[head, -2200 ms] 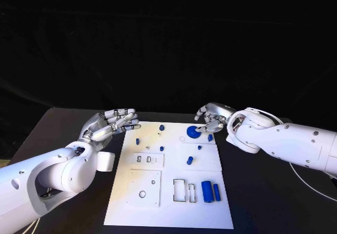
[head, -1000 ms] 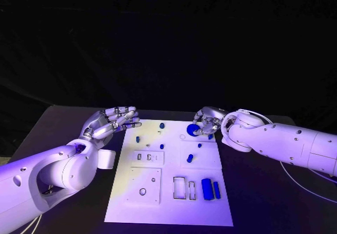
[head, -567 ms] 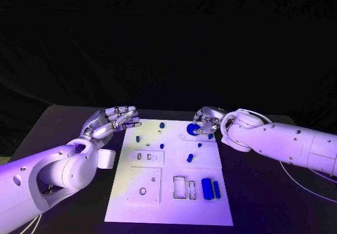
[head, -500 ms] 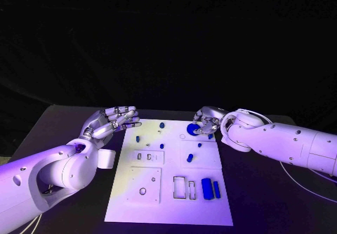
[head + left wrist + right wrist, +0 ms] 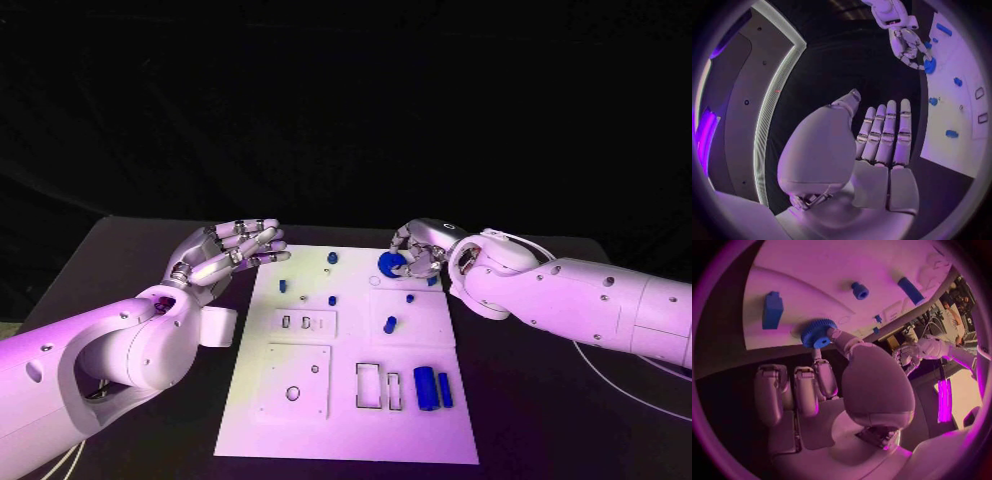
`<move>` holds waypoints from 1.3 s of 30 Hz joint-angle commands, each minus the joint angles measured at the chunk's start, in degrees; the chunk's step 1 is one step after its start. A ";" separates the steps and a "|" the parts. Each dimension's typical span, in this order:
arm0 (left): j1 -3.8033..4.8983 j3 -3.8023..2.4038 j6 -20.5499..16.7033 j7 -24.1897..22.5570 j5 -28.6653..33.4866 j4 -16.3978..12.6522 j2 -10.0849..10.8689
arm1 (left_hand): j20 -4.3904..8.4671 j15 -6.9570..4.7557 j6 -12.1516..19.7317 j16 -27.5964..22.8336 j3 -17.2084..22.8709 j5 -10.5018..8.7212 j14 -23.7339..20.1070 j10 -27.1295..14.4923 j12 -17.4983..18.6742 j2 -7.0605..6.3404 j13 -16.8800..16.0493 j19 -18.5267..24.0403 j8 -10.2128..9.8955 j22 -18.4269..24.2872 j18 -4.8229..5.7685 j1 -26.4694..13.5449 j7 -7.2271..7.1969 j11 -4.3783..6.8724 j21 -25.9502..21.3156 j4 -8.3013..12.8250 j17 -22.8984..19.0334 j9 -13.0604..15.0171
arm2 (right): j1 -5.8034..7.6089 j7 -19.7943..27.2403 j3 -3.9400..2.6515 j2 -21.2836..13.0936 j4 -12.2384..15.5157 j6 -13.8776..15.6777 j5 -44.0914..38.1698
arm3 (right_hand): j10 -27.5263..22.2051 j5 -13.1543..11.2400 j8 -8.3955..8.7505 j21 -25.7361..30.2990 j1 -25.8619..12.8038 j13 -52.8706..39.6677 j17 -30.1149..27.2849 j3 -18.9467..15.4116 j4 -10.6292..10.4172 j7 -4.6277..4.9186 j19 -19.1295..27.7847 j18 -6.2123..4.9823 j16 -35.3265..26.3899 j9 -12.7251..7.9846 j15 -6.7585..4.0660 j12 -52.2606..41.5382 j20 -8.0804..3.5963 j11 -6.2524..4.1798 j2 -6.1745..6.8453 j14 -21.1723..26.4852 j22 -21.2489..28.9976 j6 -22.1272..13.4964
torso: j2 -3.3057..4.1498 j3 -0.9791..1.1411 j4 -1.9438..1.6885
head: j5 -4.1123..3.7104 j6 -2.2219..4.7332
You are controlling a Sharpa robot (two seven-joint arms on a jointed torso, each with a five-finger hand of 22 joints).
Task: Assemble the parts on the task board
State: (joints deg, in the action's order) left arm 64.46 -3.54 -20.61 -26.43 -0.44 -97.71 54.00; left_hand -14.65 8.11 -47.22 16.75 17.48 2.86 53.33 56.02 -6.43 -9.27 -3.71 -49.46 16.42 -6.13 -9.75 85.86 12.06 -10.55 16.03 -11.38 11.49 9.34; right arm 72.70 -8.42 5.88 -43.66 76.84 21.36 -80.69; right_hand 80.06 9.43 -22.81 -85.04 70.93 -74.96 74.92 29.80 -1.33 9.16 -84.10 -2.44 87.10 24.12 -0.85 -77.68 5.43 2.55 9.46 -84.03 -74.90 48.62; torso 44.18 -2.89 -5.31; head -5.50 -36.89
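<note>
The left hand (image 5: 227,256) hovers at about ten o'clock, palm down, fingers slightly bent, close together and holding nothing. The right hand (image 5: 415,250) reaches in from three o'clock toward one o'clock, its thumb and a finger pinching the blue gear (image 5: 389,264).

Looks like a robotics lab/test rig: black counter (image 5: 144,250) w/ black backdrop (image 5: 346,100) behind, white task board (image 5: 346,440) laid out w/ cut-outs & small blue parts (image 5: 424,388).
</note>
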 commanded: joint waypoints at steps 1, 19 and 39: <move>0.06 -0.04 1.07 -0.18 0.13 -0.05 -0.08 | -0.19 0.41 0.03 -0.20 0.15 -0.02 0.01 -0.21 0.15 0.01 0.06 -0.36 -0.20 0.06 -0.75 -0.62 1.58 -0.31 -0.22 0.03 0.06 -0.06 | -0.01 0.34 -0.04 -0.15 1.38 4.76 -3.49 | 0.40 -0.25 -0.29 -0.36 -1.30 -0.67 5.65 0.10 -0.41 -1.90 -0.95 0.62 0.21 0.72 -0.43 -0.19 -0.33 0.02 0.26 -4.10 -8.34 2.77 | -0.02 -0.01 -0.06 | 0.16 0.17; 0.06 -0.04 1.18 -0.11 0.13 0.04 -0.42 | -0.21 0.42 0.06 -0.28 0.19 -0.02 0.00 -0.24 0.36 0.02 0.04 -0.38 -0.33 0.14 -0.75 -0.65 1.58 -0.32 -0.28 0.10 0.10 -0.10 | 0.34 -3.09 -0.10 5.35 4.84 7.77 -11.21 | 0.38 -0.06 0.19 -0.48 -1.78 -0.58 5.64 0.41 -0.79 -1.90 -1.09 0.68 0.22 0.61 -0.48 -0.07 -0.41 -0.01 0.32 -4.11 -8.55 2.66 | 0.03 -0.12 -0.21 | 0.52 0.25; 0.06 -0.05 1.20 -0.14 0.13 0.00 -0.67 | -0.21 0.42 0.06 -0.28 0.19 -0.02 0.00 -0.24 0.36 0.02 0.04 -0.38 -0.33 0.14 -0.75 -0.65 1.58 -0.32 -0.28 0.10 0.10 -0.10 | -1.45 -2.40 0.33 12.20 -0.90 6.69 -12.14 | 0.49 -0.02 0.28 -0.50 -1.72 -0.75 5.66 0.60 -0.79 -1.91 -1.11 0.68 0.22 0.59 -0.49 -0.20 -0.42 -0.03 0.22 -4.11 -8.59 2.66 | 0.02 -0.05 -0.18 | 0.98 -0.14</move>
State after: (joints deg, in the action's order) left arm 64.46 -3.54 -20.46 -26.26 -0.43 -97.60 53.48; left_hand -14.65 8.11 -47.22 16.75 17.47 2.86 53.34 56.02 -6.43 -9.27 -3.72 -49.46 16.43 -6.05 -9.75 85.86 12.06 -10.55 16.03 -11.38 11.53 9.30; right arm 71.33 -10.89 6.19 -31.66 76.15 28.49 -91.56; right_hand 80.05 9.01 -22.56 -85.30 69.05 -74.93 74.91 30.28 -1.92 8.91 -84.10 -2.48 87.09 24.17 -0.84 -77.68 5.44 2.56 10.28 -84.03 -74.93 49.44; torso 44.22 -2.93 -5.48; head -4.60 -36.98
